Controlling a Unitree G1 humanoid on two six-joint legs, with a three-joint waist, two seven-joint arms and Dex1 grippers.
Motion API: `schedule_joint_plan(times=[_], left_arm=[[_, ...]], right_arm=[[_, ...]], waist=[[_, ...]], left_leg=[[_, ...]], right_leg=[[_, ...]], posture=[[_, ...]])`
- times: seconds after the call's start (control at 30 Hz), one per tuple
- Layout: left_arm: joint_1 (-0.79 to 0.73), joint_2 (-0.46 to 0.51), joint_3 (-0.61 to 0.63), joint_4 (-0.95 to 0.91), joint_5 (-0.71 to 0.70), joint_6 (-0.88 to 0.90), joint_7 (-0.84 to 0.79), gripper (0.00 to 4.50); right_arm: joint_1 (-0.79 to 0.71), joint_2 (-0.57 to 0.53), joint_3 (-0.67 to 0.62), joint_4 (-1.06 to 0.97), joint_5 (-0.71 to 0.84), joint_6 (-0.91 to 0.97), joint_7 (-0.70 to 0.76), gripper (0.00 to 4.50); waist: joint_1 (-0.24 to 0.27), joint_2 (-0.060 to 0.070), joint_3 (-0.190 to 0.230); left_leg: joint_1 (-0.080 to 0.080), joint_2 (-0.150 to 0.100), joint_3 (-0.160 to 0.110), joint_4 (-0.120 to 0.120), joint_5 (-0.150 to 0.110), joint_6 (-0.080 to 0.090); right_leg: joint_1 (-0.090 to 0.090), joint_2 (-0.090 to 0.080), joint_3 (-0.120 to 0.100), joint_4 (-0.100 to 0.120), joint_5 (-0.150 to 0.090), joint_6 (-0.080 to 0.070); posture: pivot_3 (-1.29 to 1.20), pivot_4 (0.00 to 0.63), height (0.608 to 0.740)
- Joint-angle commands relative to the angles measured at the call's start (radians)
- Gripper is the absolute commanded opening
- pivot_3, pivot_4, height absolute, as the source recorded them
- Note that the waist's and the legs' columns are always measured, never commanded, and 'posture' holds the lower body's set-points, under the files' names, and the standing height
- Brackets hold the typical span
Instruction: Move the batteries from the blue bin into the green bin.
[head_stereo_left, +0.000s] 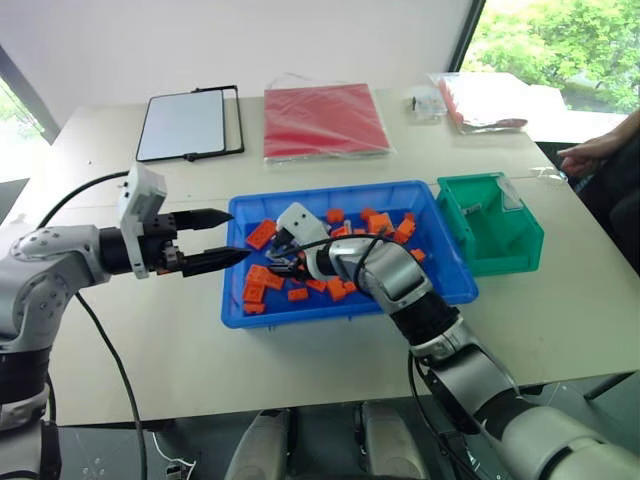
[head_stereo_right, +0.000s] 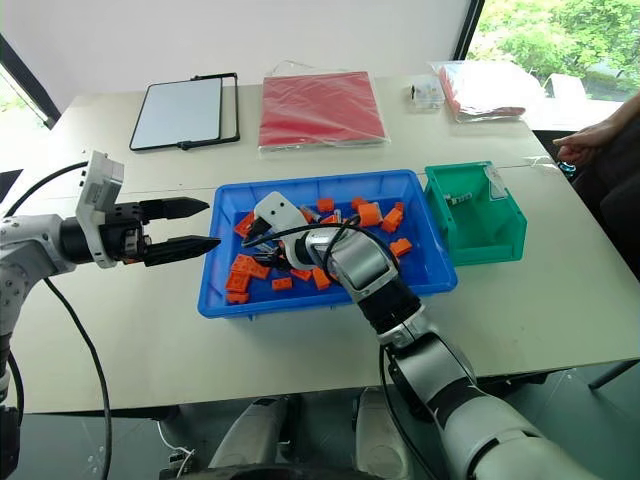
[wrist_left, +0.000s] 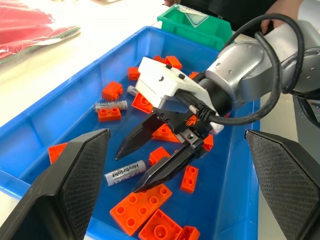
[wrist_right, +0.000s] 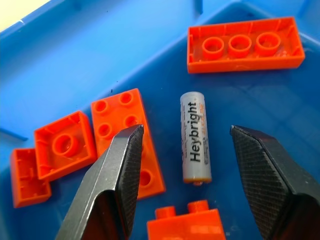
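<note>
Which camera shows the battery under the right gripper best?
The right wrist view: the battery lies flat between the open right gripper fingers, label readable. The left wrist view shows it smaller, beside the fingertips. In the eye views the gripper hides it.

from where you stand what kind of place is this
Probably an office or lab room set up for sorting trials: a plain white table by a window, a blue bin of orange toy bricks and batteries, a green bin.

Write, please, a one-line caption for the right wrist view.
Open right gripper poised around a Heybright battery lying among orange bricks in the blue bin.
</note>
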Motion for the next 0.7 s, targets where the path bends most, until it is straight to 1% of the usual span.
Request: schedule_joint_plan(times=[0.03,0.13,0.17,0.23,0.27,0.33,0.37,0.6,0.7], left_arm=[[-0.004,0.019,0.038,-0.026,-0.014,-0.002,0.005,4.5],[-0.006,0.019,0.036,-0.027,-0.016,-0.003,0.007,4.5],[-0.008,0.018,0.033,-0.024,-0.015,-0.004,0.007,4.5],[-0.014,0.017,0.029,-0.019,-0.013,-0.008,0.005,4.5],[-0.018,0.017,0.027,-0.016,-0.012,-0.009,0.004,4.5],[-0.023,0.015,0.023,-0.011,-0.009,-0.013,0.002,4.5],[-0.027,0.014,0.021,-0.008,-0.007,-0.015,0.001,4.5],[-0.038,0.006,0.012,0.005,-0.002,-0.026,-0.003,4.5],[-0.033,-0.002,0.006,0.002,-0.003,-0.029,-0.003,4.5]], right_arm=[[-0.014,0.008,0.018,0.051,-0.04,-0.053,0.009,2.81],[-0.013,0.014,0.008,0.075,-0.049,-0.07,0.012,2.81],[-0.013,0.015,0.005,0.078,-0.051,-0.07,0.014,2.57],[-0.012,0.016,0.004,0.083,-0.054,-0.073,0.018,1.9],[-0.011,0.017,0.004,0.085,-0.057,-0.074,0.02,1.49],[-0.005,0.015,0.009,0.085,-0.064,-0.076,0.026,0.37],[-0.002,0.015,0.011,0.086,-0.069,-0.079,0.029,0.08],[0.006,0.014,0.002,0.072,-0.085,-0.082,0.036,0.1],[0.002,0.005,-0.047,-0.002,-0.063,-0.041,0.022,0.1]], waist=[[0.0,0.0,0.0],[0.0,0.0,0.0],[0.0,0.0,0.0],[0.0,0.0,0.0],[0.0,0.0,0.0],[0.0,0.0,0.0],[0.0,0.0,0.0],[0.0,0.0,0.0],[0.0,0.0,0.0]], left_leg=[[0.0,0.0,0.0,0.0,0.0,0.0],[0.0,0.0,0.0,0.0,0.0,0.0],[0.001,0.0,0.0,0.0,0.0,0.0],[0.001,0.0,0.0,0.0,0.0,0.0],[0.001,0.0,0.0,0.0,0.0,0.0],[0.001,0.0,0.0,0.0,0.0,0.0],[0.001,0.0,0.0,0.0,0.0,0.0],[0.001,0.0,0.0,0.0,0.0,0.0],[0.001,0.0,0.0,0.0,0.0,0.0]], right_leg=[[0.0,0.0,0.0,0.0,0.0,0.0],[0.0,0.0,0.0,0.0,0.0,0.0],[0.0,0.0,0.0,0.0,0.0,0.0],[0.001,0.0,0.0,0.0,0.0,0.0],[0.001,0.0,0.0,0.0,0.0,0.0],[0.001,0.0,0.0,0.0,0.0,0.0],[0.001,0.0,0.0,0.0,0.0,0.0],[0.001,0.0,0.0,0.0,0.0,0.0],[0.001,0.0,0.0,0.0,0.0,0.0]], posture=[[0.0,0.15,0.731],[0.0,0.15,0.731],[0.0,0.15,0.731],[0.0,0.15,0.731],[0.0,0.15,0.731],[0.0,0.15,0.731],[0.0,0.15,0.731],[0.0,0.15,0.731],[0.0,0.15,0.731]])
